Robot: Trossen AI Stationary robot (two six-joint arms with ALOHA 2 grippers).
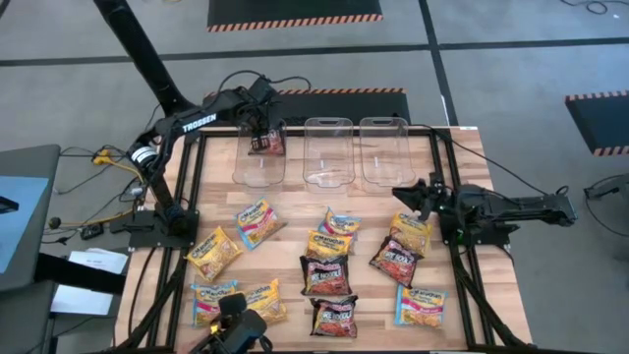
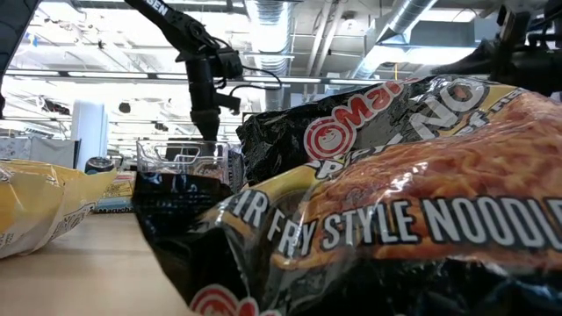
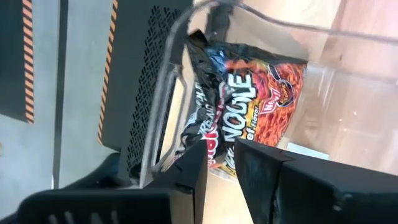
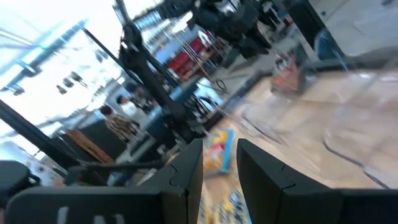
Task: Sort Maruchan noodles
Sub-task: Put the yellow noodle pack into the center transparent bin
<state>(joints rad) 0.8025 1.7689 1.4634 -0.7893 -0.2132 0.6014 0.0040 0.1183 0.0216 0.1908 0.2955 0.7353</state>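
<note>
At the near edge of the pale wooden bench (image 1: 295, 211), 2 crinkly square packets lie flat: a dark red-black packet (image 1: 334, 317) with glossy creased film, filling most of the low view, and beside it a blue-yellow packet (image 1: 213, 301) with pink print. Just beyond them sit a yellow-orange packet (image 1: 214, 253), a second dark packet (image 1: 325, 275) and another blue-yellow one (image 1: 420, 306) on the right. Farther in, more noodle packets are scattered in a loose band across the middle of the bench, some overlapping at their edges.

The right tool (image 1: 411, 197) is held level, high over the bench's right side, near a yellow-orange packet (image 1: 410, 231); its 2 dark, blocky fingers (image 4: 186, 171) stand a little apart with nothing between them.

At the far edge, 3 clear plastic tubs with rounded corners stand in a row: the left tub (image 1: 259, 152), the middle tub (image 1: 327, 150) and the right tub (image 1: 384, 148). The left tool (image 1: 263, 128) points down into the left tub, over a dark red-black noodle packet (image 3: 249, 106) that leans crumpled against the tub's wall. Its fingers (image 3: 193, 174) show a narrow gap between them, and they seem to be just clear of the packet's wrinkled edge, though the wrist view is too close to be sure.
</note>
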